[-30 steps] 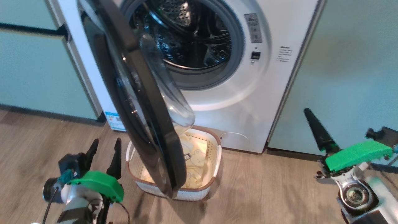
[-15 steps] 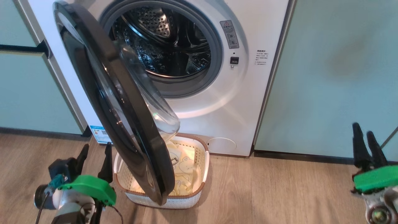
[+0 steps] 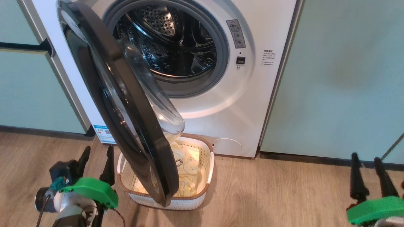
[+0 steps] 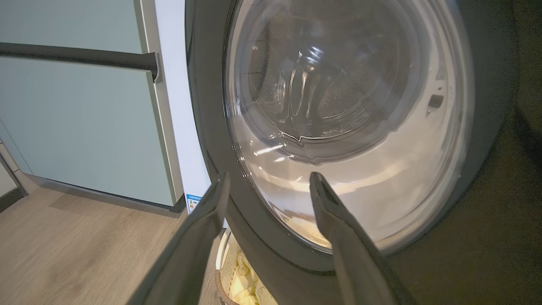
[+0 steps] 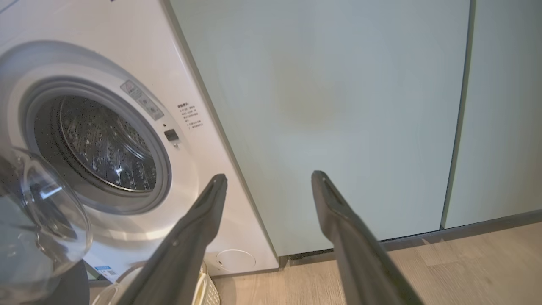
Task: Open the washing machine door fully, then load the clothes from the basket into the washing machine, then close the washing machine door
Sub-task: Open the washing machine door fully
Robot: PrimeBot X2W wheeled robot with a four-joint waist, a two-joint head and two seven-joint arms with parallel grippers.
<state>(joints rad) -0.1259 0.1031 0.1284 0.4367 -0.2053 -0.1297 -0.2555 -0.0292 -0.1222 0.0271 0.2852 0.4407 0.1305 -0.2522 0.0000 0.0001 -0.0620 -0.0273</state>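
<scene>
Head view: washing machine door (image 3: 126,104) partly open above the basket (image 3: 189,201) of clothes (image 3: 189,160) at 6 o'clock, left fingers (image 3: 109,164) at 8 and right fingers (image 3: 356,176) at 4 o'clock both spread wide, empty; right wrist view faces the cabinet panel, the drum off to the left.

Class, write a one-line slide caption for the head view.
Washer door partway open, basket of clothes beneath its lower edge; left tool and right tool hover open at either side.
</scene>
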